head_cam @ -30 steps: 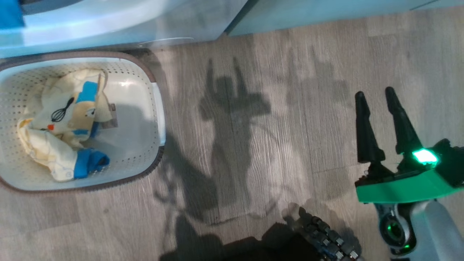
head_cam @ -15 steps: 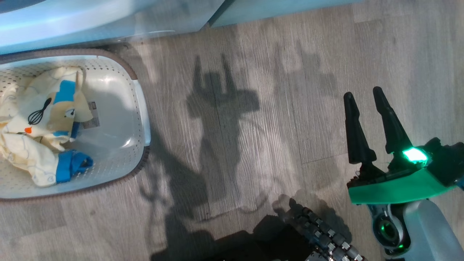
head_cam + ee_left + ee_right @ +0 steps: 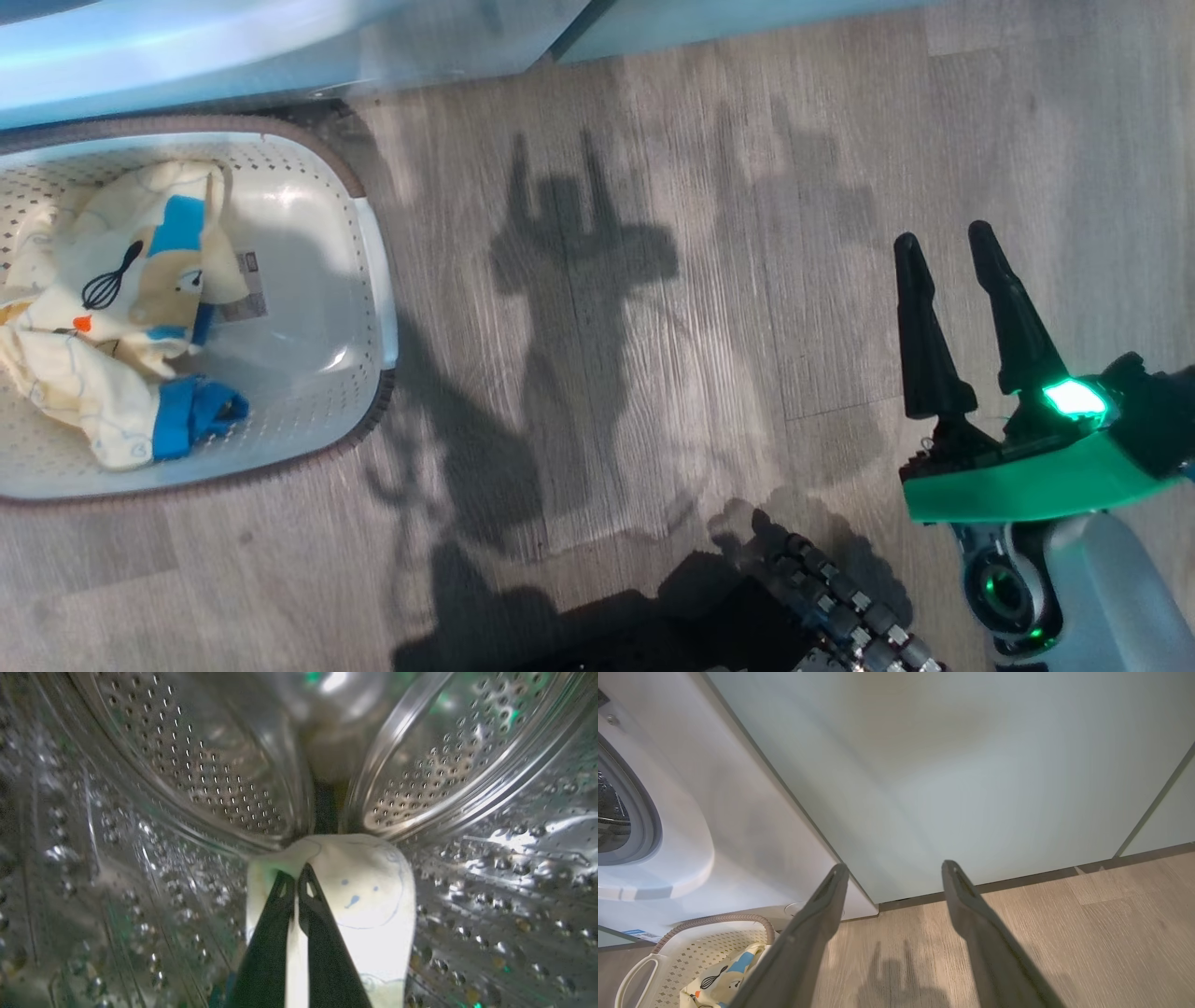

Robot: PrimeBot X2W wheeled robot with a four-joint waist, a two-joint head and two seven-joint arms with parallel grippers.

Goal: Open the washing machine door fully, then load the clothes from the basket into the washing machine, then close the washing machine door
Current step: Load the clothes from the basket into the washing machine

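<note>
The left tool (image 3: 295, 873) is deep inside the washing machine's steel drum (image 3: 210, 779), its two dark fingers pressed together on a fold of a pale yellow garment (image 3: 369, 896) with a faint blue cartoon face. The cloth bunches over and behind the fingertips and hangs down to either side of them, so the pinch carries it rather than the drum wall. Holding it this far in makes sense: let go here, it should drop onto the perforated steel below the tool and not slide back out over the gasket. The step in hand looks like the release of one piece of the load, with the door evidently already open enough to admit the arm.

The right tool (image 3: 943, 235) hangs over the bare wooden floor (image 3: 700, 327) with its fingers spread and nothing between them. Ahead of it is a pale green cabinet door (image 3: 948, 765); the washing machine (image 3: 691, 812) is off to its left. It seems parked there to leave the opening free for the other arm.

The basket (image 3: 308, 308) sits on the floor well to the left of the right tool, close against the machine's front. More clothes (image 3: 103, 308) lie heaped in its far-left part, so loading is judged unfinished and the door closing is yet to come.
</note>
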